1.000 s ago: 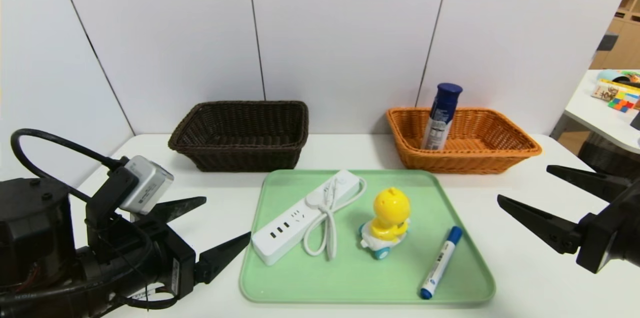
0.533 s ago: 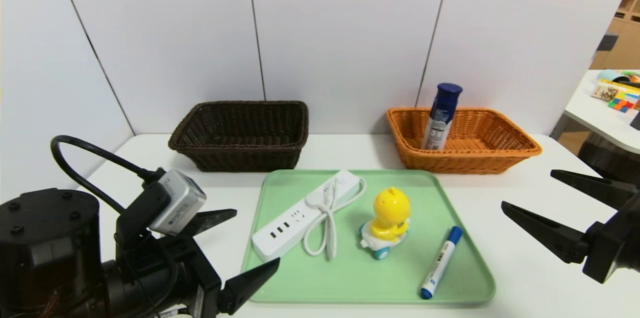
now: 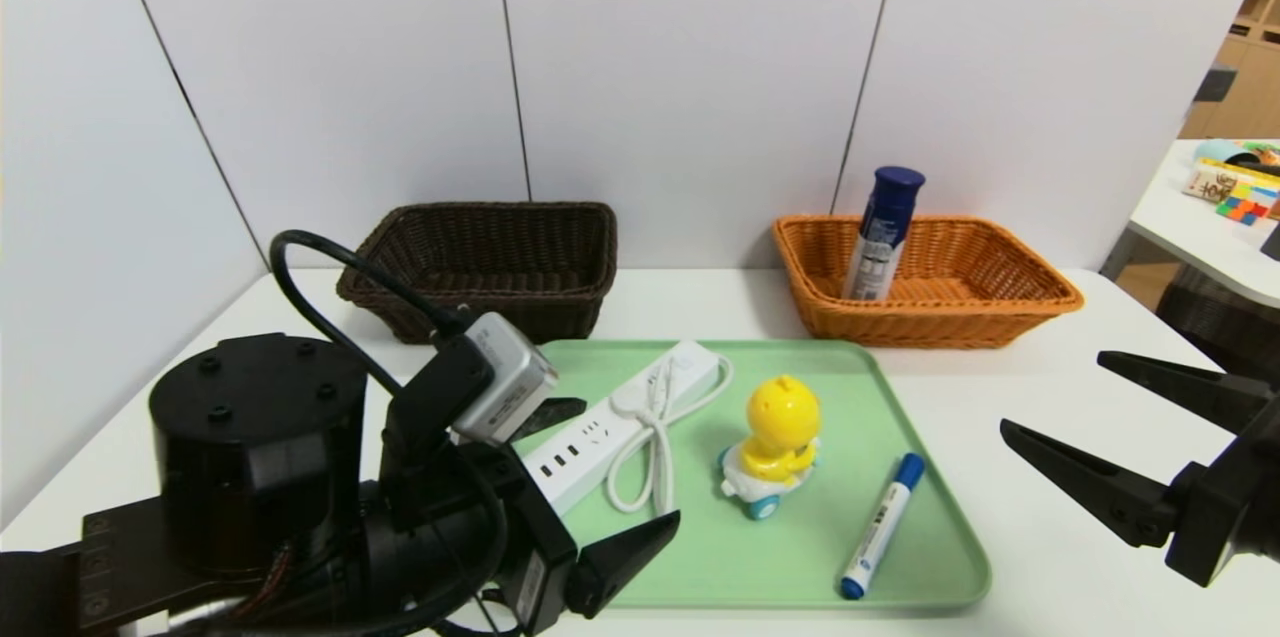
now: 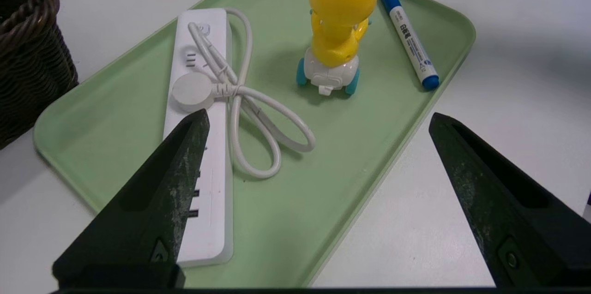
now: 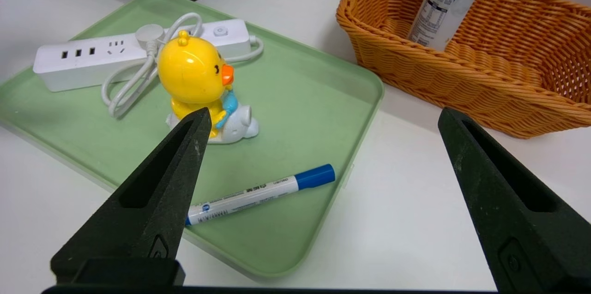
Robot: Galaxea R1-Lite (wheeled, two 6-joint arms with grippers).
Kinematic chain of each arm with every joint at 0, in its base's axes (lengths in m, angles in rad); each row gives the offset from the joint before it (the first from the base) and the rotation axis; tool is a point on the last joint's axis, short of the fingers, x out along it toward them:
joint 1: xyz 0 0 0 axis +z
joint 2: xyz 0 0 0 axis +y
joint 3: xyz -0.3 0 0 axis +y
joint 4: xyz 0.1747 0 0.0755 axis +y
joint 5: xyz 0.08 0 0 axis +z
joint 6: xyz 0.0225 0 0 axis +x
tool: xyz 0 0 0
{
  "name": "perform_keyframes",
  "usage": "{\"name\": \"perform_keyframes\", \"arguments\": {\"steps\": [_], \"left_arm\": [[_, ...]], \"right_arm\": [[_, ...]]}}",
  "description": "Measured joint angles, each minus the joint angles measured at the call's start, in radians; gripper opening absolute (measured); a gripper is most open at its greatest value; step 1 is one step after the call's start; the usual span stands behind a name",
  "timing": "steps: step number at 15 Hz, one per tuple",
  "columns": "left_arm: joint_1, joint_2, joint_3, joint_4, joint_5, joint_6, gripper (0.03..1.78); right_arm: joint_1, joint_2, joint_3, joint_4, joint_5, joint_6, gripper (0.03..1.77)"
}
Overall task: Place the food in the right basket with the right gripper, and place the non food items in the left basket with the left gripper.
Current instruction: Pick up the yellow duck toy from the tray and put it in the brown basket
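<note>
A tall slim blue-capped can [image 3: 882,232] stands tilted inside the orange woven wicker basket [image 3: 1000,309]. The dark brown woven wicker basket [image 3: 480,312] sits well apart. Nearer lie three things – white power strip [image 3: 610,427] with looped cord, yellow duck toy [image 3: 775,442] upright, blue-capped white marker [image 3: 882,525].

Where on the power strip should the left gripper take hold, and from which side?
Across the narrow width of the power strip, near its socket end, coming from above. It lies flat on the tray, and the looped cord partly covers the far half. The left gripper is open.
</note>
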Motion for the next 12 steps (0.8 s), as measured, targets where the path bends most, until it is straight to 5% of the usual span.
{"name": "perform_keyframes", "arguments": {"steps": [6,12], "left_arm": [[-0.017,0.170,-0.053,-0.153,0.000,0.000,1.69],[-0.026,0.299,-0.164,-0.162,0.017,0.002,1.69]], "right_arm": [[0.023,-0.001,0.002,0.002,-0.013,-0.003,1.69],[0.043,0.000,0.002,0.005,-0.013,-0.011,1.69]]}}
